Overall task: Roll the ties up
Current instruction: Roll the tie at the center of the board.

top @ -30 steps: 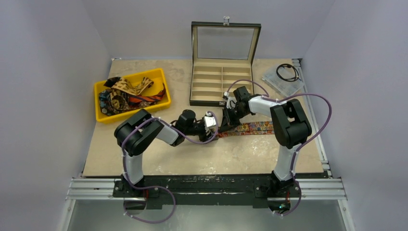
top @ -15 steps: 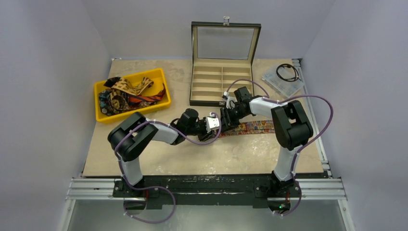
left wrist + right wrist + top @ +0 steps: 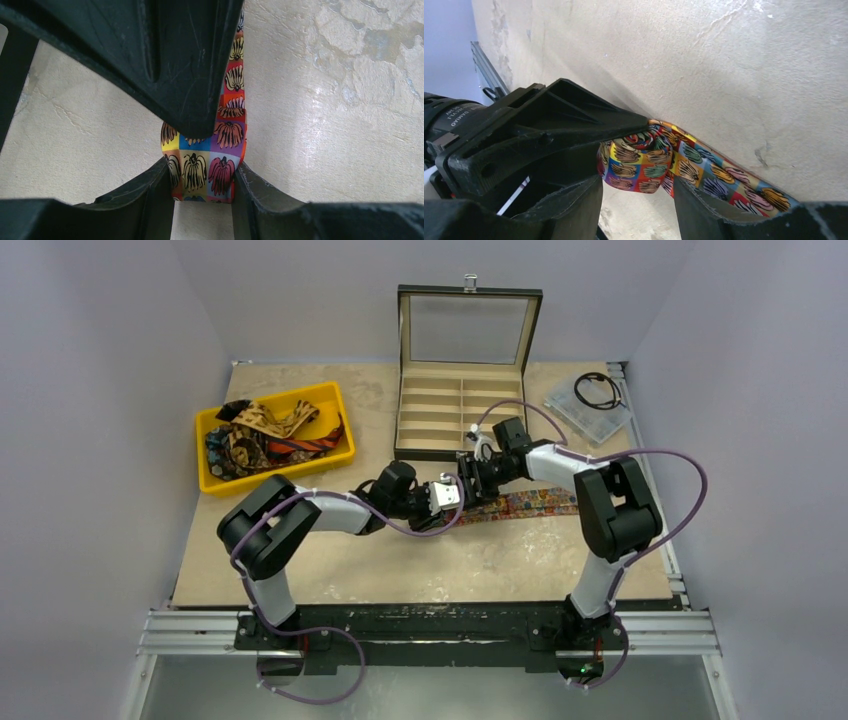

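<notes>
1. A beige, mottled surface point(image 3: 300, 560) is enclosed by pale lilac-grey walls point(image 3: 110, 340) on three sides. Metal rails point(image 3: 450, 632) are fixed along its near edge.
2. Two arms point(image 3: 330, 510) are seen, each with one gripper. Both reach toward the middle of the surface.
3. One yellow bin point(image 3: 201, 455) is set near the left edge. One open case point(image 3: 462, 400), divided into slots and with its lid raised, is set at the middle of the far edge.
4. One clear bag point(image 3: 585, 410) with one black cable point(image 3: 598, 390) on it is placed at the far right corner.
5. One floral tie point(image 3: 530, 504) is laid out on the surface. At least three more are heaped in the bin: a tan-brown tie point(image 3: 270, 420), a red-black striped tie point(image 3: 310, 445) and a dark paisley tie point(image 3: 228, 452). An exact count of the heap cannot be made.
6. The floral tie's long axis is aligned with the near edge, running from the middle of the surface toward the right edge. Its left end is curled over into a small roll.
7. The left gripper point(image 3: 202, 175) is closed narrowly on that curled end, which fills the gap between its fingers.
8. The right gripper point(image 3: 636, 185) is placed at the same roll, with one finger on each side of it. Whether its fingers press the cloth cannot be told.
</notes>
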